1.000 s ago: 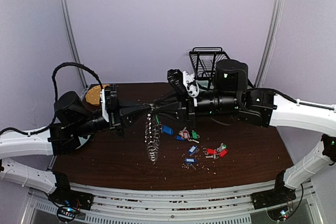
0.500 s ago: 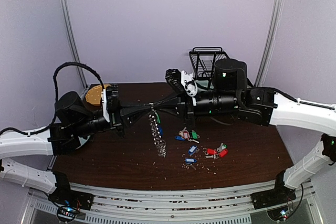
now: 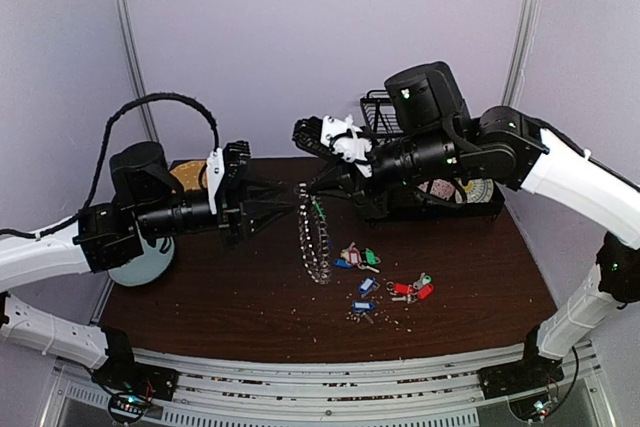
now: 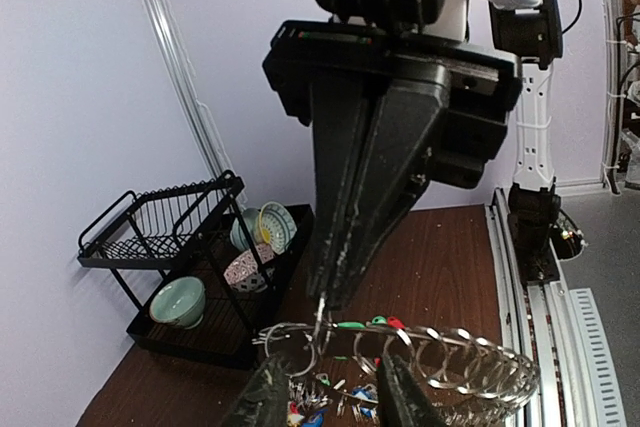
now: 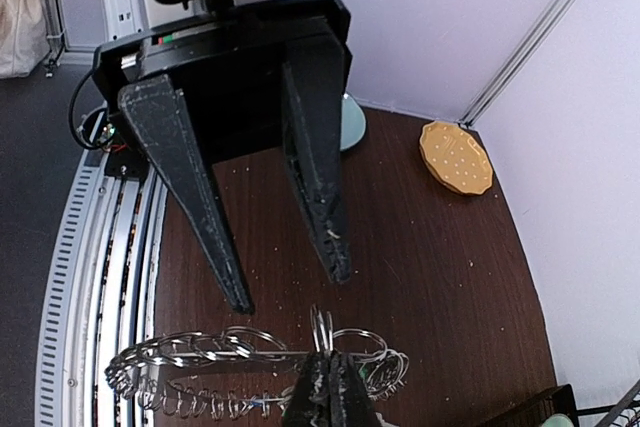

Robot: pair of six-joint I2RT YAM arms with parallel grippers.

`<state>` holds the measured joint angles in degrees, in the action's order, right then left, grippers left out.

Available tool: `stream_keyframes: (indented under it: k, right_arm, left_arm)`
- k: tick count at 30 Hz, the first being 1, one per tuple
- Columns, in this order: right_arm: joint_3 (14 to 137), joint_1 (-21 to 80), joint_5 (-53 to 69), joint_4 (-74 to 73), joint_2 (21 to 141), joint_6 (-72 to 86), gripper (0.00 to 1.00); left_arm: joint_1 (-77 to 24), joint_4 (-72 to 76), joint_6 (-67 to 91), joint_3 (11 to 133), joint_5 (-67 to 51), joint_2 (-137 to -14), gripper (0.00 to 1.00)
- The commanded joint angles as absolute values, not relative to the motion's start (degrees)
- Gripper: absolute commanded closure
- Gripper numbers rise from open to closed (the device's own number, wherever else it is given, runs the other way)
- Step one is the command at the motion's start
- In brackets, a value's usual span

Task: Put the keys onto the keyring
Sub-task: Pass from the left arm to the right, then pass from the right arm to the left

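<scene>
The right gripper point(image 4: 322, 299) has its fingers pressed together on one loop of the keyring point(image 3: 315, 242), which hangs from it as a chain over the middle of the table point(image 3: 220, 297). I cannot tell whether its lower end touches the wood. The left gripper point(image 5: 290, 287) faces it with fingers spread, gripping nothing. A green tag shows against the chain, threaded on it. The other keys point(image 3: 358, 257) lie scattered just right of the chain. A pale plate point(image 3: 135, 269) is half hidden under the left arm. The dark brown tabletop is speckled with crumbs. A black dish rack point(image 4: 160, 227) holding bowls stands against lilac walls point(image 3: 300, 47).
</scene>
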<state>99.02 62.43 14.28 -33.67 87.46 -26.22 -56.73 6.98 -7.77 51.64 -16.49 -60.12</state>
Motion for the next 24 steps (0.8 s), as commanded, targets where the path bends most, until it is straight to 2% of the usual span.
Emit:
stream_keyframes:
  k: [1, 5, 12, 24]
  right_arm:
    - [100.97, 63.66, 11.56, -38.49, 88.42, -29.43, 1.0]
    - [100.99, 64.17, 12.48, -37.91, 88.59, -29.96, 1.0]
    - [100.99, 64.86, 13.17, -37.71, 88.72, -30.49, 1.0]
    - [102.0, 65.21, 12.3, -37.87, 90.13, -30.51, 1.0]
  left_arm:
    - [-56.78, 3.69, -8.93, 53.99, -17.04, -61.56, 0.68]
    - [-56.78, 4.28, -8.67, 54.54, -16.45, -62.54, 0.7]
    - [-56.84, 3.89, -9.05, 55.28, -17.49, -63.92, 0.83]
    - [-56.93, 5.02, -9.97, 54.79, -22.14, -63.59, 0.94]
